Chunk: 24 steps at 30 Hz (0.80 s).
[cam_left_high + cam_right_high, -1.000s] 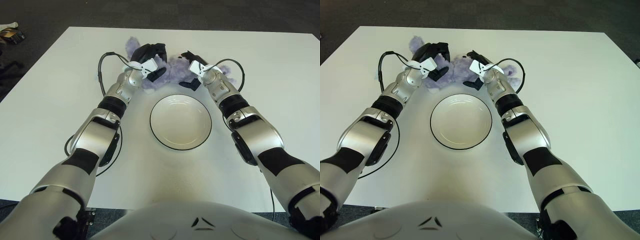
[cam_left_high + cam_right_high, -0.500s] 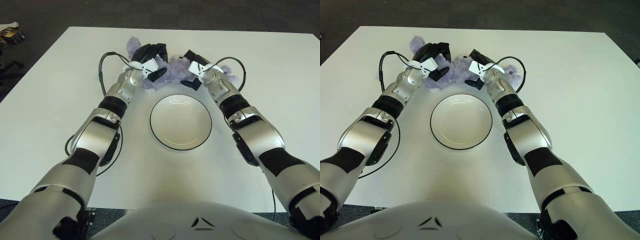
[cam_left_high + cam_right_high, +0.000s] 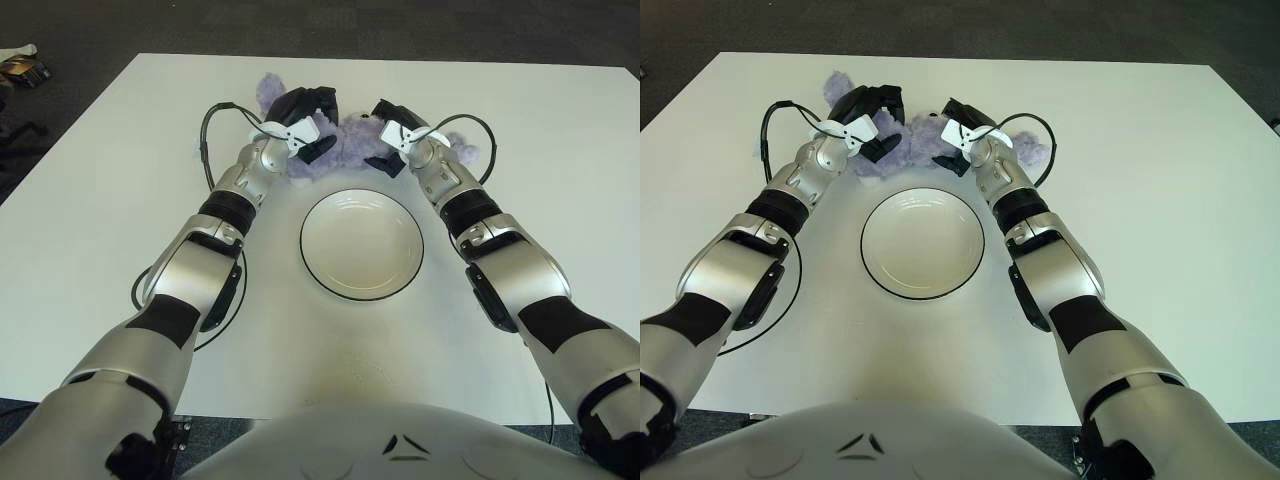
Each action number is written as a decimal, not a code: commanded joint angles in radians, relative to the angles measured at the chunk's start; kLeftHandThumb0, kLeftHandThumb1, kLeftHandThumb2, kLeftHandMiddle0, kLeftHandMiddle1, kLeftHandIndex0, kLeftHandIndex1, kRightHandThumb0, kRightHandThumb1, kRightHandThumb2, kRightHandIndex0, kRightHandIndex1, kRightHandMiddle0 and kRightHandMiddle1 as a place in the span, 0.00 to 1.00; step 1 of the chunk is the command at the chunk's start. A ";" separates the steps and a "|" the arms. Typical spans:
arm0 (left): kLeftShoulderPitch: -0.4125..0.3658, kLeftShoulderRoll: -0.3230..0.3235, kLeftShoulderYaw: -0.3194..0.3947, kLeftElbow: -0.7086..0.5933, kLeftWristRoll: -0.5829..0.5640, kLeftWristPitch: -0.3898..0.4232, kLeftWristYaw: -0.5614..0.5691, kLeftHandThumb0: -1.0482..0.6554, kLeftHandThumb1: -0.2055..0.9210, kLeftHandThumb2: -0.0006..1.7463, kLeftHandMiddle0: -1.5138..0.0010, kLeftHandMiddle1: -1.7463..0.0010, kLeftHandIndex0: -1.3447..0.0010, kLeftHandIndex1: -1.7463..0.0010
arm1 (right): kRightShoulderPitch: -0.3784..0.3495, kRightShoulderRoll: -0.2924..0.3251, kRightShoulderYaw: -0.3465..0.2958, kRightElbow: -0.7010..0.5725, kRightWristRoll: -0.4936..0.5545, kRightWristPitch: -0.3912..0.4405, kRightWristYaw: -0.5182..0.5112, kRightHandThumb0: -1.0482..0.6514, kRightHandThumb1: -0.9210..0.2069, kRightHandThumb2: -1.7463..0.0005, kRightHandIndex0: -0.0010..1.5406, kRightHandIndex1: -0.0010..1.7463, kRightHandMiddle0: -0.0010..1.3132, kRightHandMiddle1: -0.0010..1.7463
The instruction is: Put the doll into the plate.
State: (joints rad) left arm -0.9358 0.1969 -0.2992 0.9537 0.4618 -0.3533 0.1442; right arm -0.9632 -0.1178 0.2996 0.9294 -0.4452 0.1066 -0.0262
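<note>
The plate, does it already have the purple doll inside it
No, the white plate holds nothing; the purple doll lies on the table beyond its far rim, between the left hand and right hand.

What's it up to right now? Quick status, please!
Left hand and right hand flank the purple doll, grasp unclear. Doll beyond the plate, not yet in it. Nothing between them.

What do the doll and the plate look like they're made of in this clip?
The doll looks like soft plush: fuzzy lavender pile with a ragged, fluffy outline, apparently stuffed fabric. The left hand and right hand sit on either side of it. The plate looks like glazed ceramic, though it may be melamine: smooth off-white surface, faint sheen, thin dark line around the rim.
</note>
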 commanded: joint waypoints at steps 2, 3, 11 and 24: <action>0.011 -0.006 -0.015 0.021 0.014 -0.008 0.003 0.93 0.30 0.88 0.50 0.00 0.33 0.00 | 0.018 0.013 -0.024 -0.012 0.024 -0.009 -0.030 0.62 0.85 0.10 0.61 0.73 0.62 1.00; 0.011 -0.006 -0.016 0.021 0.015 -0.011 0.006 0.93 0.30 0.88 0.50 0.00 0.33 0.00 | 0.019 0.015 -0.027 -0.012 0.026 -0.009 -0.035 0.62 0.86 0.10 0.62 0.73 0.62 1.00; 0.008 0.004 -0.025 0.030 0.030 -0.048 0.034 0.94 0.29 0.89 0.49 0.00 0.31 0.00 | 0.031 0.020 -0.043 -0.025 0.033 -0.016 -0.067 0.62 0.87 0.10 0.63 0.71 0.62 1.00; 0.009 0.020 -0.017 0.015 0.028 -0.057 0.051 0.94 0.29 0.89 0.49 0.00 0.30 0.00 | 0.059 0.007 -0.047 -0.082 0.020 -0.042 -0.140 0.62 0.85 0.04 0.52 0.94 0.58 1.00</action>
State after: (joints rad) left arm -0.9358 0.2113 -0.3151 0.9693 0.4795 -0.4140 0.1888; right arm -0.9117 -0.0998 0.2553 0.8752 -0.4207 0.0887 -0.1459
